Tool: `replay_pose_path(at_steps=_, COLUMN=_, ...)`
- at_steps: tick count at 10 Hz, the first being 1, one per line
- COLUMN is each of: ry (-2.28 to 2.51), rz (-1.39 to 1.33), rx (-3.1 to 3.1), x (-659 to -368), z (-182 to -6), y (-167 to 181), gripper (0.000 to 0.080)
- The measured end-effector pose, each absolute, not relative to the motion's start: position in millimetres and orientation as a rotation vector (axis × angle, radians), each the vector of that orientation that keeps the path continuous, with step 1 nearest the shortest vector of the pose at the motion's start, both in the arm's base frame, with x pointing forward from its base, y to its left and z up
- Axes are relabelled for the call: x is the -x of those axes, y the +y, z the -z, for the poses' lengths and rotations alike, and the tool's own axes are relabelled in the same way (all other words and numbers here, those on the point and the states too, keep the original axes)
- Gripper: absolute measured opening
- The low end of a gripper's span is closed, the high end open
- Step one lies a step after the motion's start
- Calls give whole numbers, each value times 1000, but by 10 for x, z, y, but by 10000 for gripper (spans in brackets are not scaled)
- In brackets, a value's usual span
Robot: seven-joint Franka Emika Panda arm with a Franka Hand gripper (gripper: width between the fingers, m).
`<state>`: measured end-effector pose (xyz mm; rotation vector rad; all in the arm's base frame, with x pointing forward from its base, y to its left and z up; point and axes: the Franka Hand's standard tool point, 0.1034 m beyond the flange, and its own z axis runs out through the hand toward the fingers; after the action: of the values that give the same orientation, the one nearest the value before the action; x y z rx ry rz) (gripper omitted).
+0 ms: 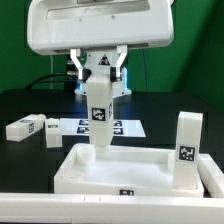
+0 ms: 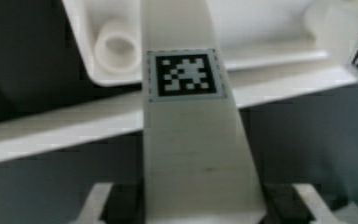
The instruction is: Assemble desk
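On the exterior view's left, a loose leg and a second loose leg lie flat on the black table, close together and well apart from the gripper. Both are white, matte, square-section blocks bearing black-and-white square tags. The marker board, thin and flat, lies on the table behind the work area. At centre, the gripper hangs below the glossy white robot body, its two fingers closed narrow on the upper end of the held leg. This leg is a long square-section block, near vertical, with one tag facing the exterior camera. Its lower end hangs above the far rim of the tabletop, a wide white plastic tray with a smooth floor and a raised rim. On the exterior view's right, an upright leg stands in the tabletop's corner, tag facing forward. The wrist view looks down the held leg from the gripper. The dark fingers flank the block on both sides. It also shows a round, hollow boss moulded into the tabletop just beside the leg's far end, a detail also visible in the exterior view. The loose legs appear only in the exterior view.
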<state>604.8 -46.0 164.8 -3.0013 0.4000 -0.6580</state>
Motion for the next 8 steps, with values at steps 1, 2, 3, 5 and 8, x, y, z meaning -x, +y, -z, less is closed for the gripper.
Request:
replay_pose_path(at_steps=1, ry=407, rz=629, rx=3000, x=-6080, z=-1671, y=-531, gripper=291)
replay_pose_path(at_steps=2, ry=418, rz=651, rx=2998, x=-6148, z=-1715, y=-618, gripper=291)
replay_pose_path(at_steps=3, ry=419, rz=652, rx=3001, x=-6164, z=-1706, y=-665, gripper=291)
replay_pose_path(at_steps=5, ry=422, rz=654, rx=3001, x=-6162, z=-1706, y=-676, gripper=291)
replay_pose_path(at_steps=8, ry=396, rz=775, rx=3016, x=-6223, z=-1717, y=-801, gripper=291)
